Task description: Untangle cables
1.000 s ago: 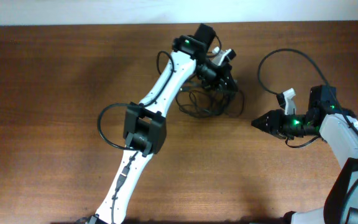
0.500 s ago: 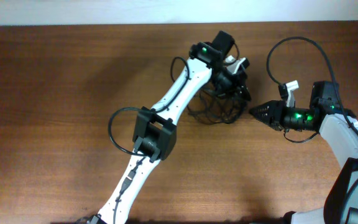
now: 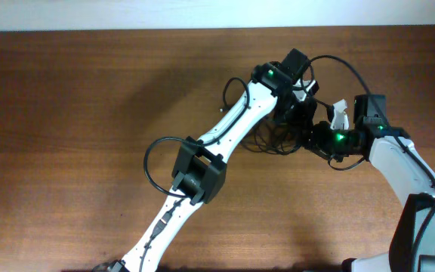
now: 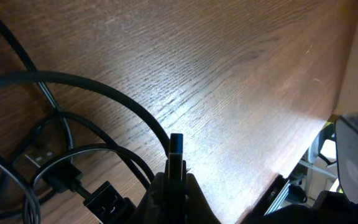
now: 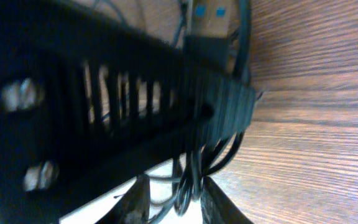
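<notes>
At left gripper (image 4: 176, 179), tangled cables (image 4: 104, 199)

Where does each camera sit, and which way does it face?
Overhead: above the table, looking straight down; both arms show, with left gripper and right gripper at the cables.
Left wrist: on the left arm, looking low across the table; its fingers show at the bottom, closed on a thin plug.
Right wrist: on the right arm, very close to the cables, blurred; its fingers show at the bottom edge.
Shared: all three views show the cables.
</notes>
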Robot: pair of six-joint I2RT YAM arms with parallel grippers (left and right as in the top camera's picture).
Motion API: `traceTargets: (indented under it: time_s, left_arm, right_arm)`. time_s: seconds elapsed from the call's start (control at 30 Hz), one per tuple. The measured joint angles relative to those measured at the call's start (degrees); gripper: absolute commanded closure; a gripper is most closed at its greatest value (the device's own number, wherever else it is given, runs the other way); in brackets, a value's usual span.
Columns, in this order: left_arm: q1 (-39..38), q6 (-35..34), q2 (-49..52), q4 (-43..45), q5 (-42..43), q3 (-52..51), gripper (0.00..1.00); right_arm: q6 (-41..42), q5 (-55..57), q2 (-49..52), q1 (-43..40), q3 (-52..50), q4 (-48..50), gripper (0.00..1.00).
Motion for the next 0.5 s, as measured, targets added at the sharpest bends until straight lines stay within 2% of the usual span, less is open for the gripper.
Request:
traceTargets:
  time_s: [0.1, 0.17, 0.5]
  left_arm:
    - [0.0, -1.1, 0.0, 0.0, -0.3, 0.0, 1.00]
    - [0.2, -1.9, 0.0, 0.0, -0.3, 0.0, 1.00]
    - [0.3, -5.0, 0.0, -1.6, -2.2, 0.0, 1.00]
  right_arm:
    - [2.8, 4.4, 0.0, 0.8, 0.0, 0.0, 0.82]
    - [3.7, 6.2, 0.0, 1.4, 0.0, 0.0, 0.96]
    - [4.2, 11.7, 0.0, 2.5, 0.1, -2.3, 0.96]
